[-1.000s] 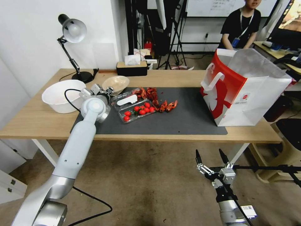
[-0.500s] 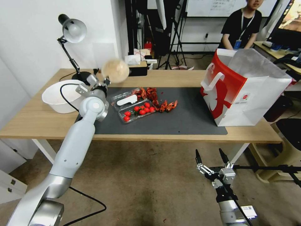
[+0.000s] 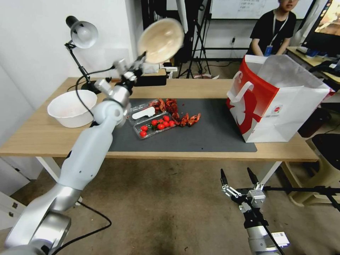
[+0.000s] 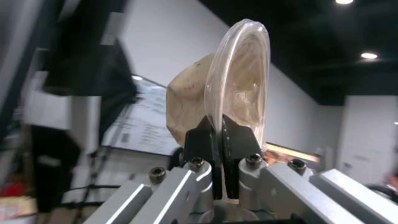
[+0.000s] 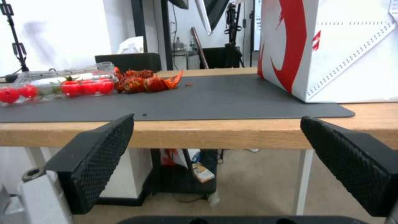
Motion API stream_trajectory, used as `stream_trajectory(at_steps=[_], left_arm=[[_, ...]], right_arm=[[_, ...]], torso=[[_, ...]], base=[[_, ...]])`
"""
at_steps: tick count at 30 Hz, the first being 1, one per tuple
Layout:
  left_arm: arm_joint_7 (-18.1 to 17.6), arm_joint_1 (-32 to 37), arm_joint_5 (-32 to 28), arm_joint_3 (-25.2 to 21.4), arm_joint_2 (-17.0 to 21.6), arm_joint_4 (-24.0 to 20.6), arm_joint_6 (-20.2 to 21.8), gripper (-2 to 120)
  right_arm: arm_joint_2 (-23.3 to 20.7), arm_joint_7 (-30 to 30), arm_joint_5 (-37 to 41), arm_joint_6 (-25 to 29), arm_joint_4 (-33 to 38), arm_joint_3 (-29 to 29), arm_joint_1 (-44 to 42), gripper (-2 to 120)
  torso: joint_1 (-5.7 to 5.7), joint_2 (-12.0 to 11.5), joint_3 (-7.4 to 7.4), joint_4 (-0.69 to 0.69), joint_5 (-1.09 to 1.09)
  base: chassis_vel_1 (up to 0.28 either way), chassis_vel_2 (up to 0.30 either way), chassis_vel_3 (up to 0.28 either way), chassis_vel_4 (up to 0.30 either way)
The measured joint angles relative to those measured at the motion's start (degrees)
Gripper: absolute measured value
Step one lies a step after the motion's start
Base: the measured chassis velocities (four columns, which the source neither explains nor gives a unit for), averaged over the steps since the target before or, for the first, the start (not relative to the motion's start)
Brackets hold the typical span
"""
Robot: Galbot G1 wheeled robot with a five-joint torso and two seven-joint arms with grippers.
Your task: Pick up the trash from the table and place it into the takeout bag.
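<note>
Left gripper (image 3: 141, 60) raised high above table (image 3: 42, 136), jaws clamped on rim of shallow beige bowl (image 3: 161, 39); bowl tilted on edge, likely to clear takeout bag (image 3: 283, 106) wall; bag upright, mouth open; right gripper (image 3: 236, 179) parked below table edge, jaws spread, empty.

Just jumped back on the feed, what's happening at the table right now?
The left gripper is shut on the rim of the shallow beige bowl, holding it tilted high above the table, to the left of the takeout bag. The bag stands open on the mat's right end. A tray of tomatoes and red scraps lie on the mat. The right gripper hangs open below the table's front edge.
</note>
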Motion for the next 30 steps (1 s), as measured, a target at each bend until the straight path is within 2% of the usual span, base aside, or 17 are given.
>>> stream_trajectory(at_steps=[3, 5, 6, 8, 9, 11, 13, 16, 19, 21, 24, 30], left_arm=[[3.3, -2.0, 0.0, 2.5, -0.1, -1.0, 0.2, 0], [4.1, -2.6, 0.0, 3.4, -0.2, -1.3, 0.4, 0], [5.3, -3.6, 0.2, 4.9, -0.3, -1.4, 0.6, 0], [9.2, -7.6, 2.4, 11.0, -1.3, -1.3, 0.8, 0], [9.2, -7.6, 2.4, 11.0, -1.3, -1.3, 0.8, 0], [10.7, -11.5, 5.3, 16.5, -3.0, 0.2, 0.9, 0], [10.9, -12.3, 6.2, 17.7, -3.5, 0.7, 0.8, 0], [10.6, -16.8, 10.2, 24.1, -7.7, 4.0, 0.3, 0], [9.7, -18.4, 11.3, 26.7, -9.7, 5.3, 0.1, 0], [8.1, -19.7, 11.4, 28.2, -11.4, 6.6, 0.0, 0], [7.7, -20.9, 12.1, 29.1, -12.9, 7.9, -0.1, 0], [7.5, -22.8, 18.3, 31.2, -14.2, 10.3, -0.7, 0]], right_arm=[[0.4, 0.0, -0.4, 0.0, 0.1, -0.2, -0.2, 100], [0.5, 0.0, -0.5, -0.1, 0.2, -0.3, -0.2, 100], [0.7, 0.0, -0.7, -0.1, 0.4, -0.3, -0.3, 100], [0.7, 0.0, -1.0, -0.3, 1.3, -0.2, -0.5, 100], [0.7, 0.0, -1.0, -0.3, 1.3, -0.2, -0.5, 100], [0.7, 0.1, -1.0, -0.3, 1.7, 0.2, -1.0, 100], [0.7, 0.1, -1.0, -0.3, 1.8, 0.3, -1.2, 100], [1.3, 0.1, -1.1, 0.4, 1.8, 0.8, -2.2, 100], [1.5, 0.0, -1.1, 0.8, 1.5, 0.9, -2.5, 100], [1.7, 0.0, -1.1, 1.2, 1.3, 1.0, -2.6, 100], [1.8, 0.0, -1.1, 1.5, 1.2, 1.2, -2.7, 100], [1.6, 0.0, -0.9, 1.7, 1.1, 1.7, -2.8, 100]], torso=[[0.0, 0.0, 0.0, 0.0, 0.02], [0.0, 0.0, 0.0, -0.01, 0.02], [-0.01, 0.0, 0.0, 0.01, 0.01], [0.0, 0.0, 0.0, 0.01, 0.02], [0.0, 0.0, 0.0, 0.01, 0.02], [0.0, 0.0, 0.0, -0.02, 0.01], [0.0, 0.0, 0.0, -0.02, 0.03], [0.0, 0.0, 0.0, 0.0, 0.01], [0.0, 0.0, 0.0, 0.0, 0.02], [0.0, 0.0, 0.0, 0.01, 0.01], [0.0, 0.0, 0.0, 0.0, 0.01], [0.0, 0.0, 0.0, 0.01, 0.0]], base=[[0.0, 0.0, 0.0, 0.0], [0.0, 0.0, 0.0, 0.0], [0.0, 0.0, 0.0, 0.0], [0.0, 0.0, 0.0, 0.0], [0.0, 0.0, 0.0, 0.0], [0.0, 0.0, 0.0, 0.0], [0.0, 0.0, 0.0, 0.0], [0.0, 0.0, 0.0, 0.0], [0.0, 0.0, 0.0, 0.0], [0.0, 0.0, 0.0, 0.0], [0.0, 0.0, 0.0, 0.0], [0.0, 0.0, 0.0, 0.0]])
